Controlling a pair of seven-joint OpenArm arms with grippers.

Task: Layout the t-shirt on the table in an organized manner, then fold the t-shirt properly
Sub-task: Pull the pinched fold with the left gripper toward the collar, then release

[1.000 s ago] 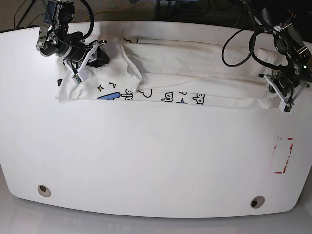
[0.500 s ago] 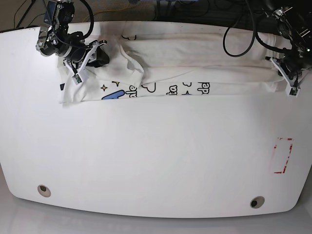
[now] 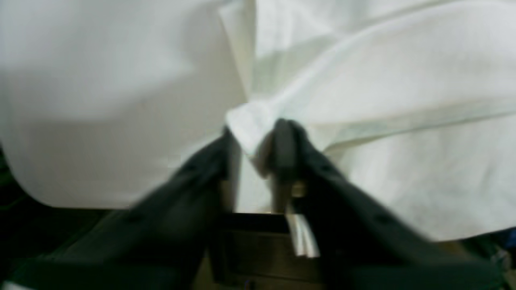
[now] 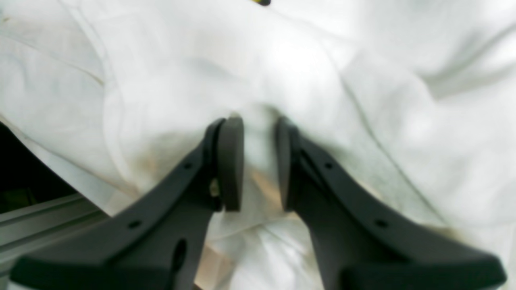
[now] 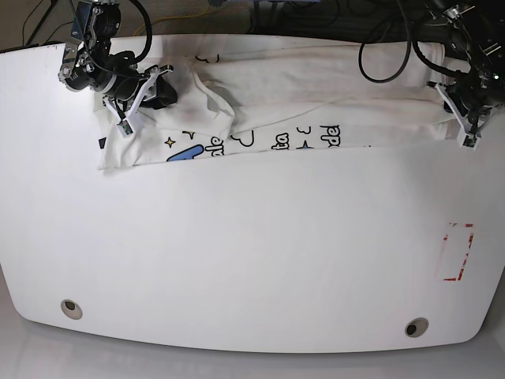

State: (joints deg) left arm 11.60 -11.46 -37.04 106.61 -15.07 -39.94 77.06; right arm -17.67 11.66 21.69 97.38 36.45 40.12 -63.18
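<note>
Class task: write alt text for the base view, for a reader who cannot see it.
A white t-shirt lies stretched in a long band across the far edge of a white table, with part of its print showing. The right gripper holds one end and the left gripper is at the other. A red dashed rectangle marks the table.

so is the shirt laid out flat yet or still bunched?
Still bunched. The t-shirt lies as a creased band along the table's far edge, print partly hidden by folds, both ends pinched by the right gripper and left gripper.
</note>
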